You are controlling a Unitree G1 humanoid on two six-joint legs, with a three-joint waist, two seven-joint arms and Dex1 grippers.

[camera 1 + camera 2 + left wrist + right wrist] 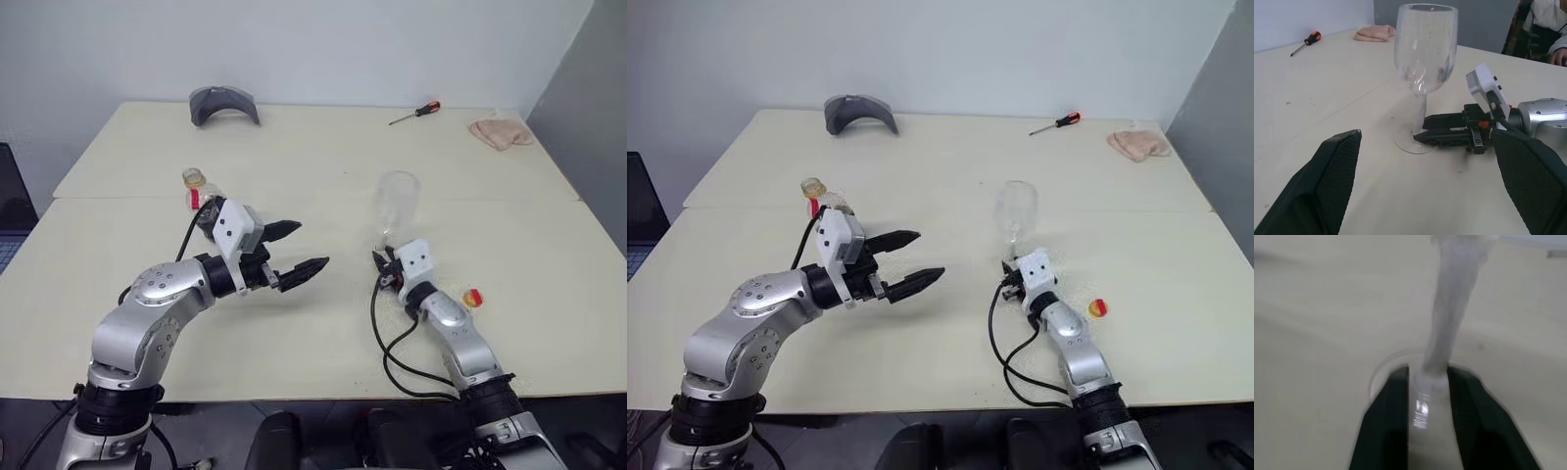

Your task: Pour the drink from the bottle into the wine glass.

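Right gripper (1427, 382): the two black fingers lie on either side of the thin stem of the clear stemmed wine glass (1425, 54), low by the foot; whether they pinch or have let go, cannot tell. Glass stands upright on the pale table (323, 333), bowl empty. Judged light, rigid, brittle, top-heavy; the stem is the sensible hold, gentle pressure.

Left gripper (297, 249): jaws spread wide, empty, hovering above the table. Behind it, the small squat clear plastic bottle (199, 191), red neck band, uncapped. Likely slick, slightly squashy; grasp mid-body. A yellow-red cap (473, 298) lies by the right arm.
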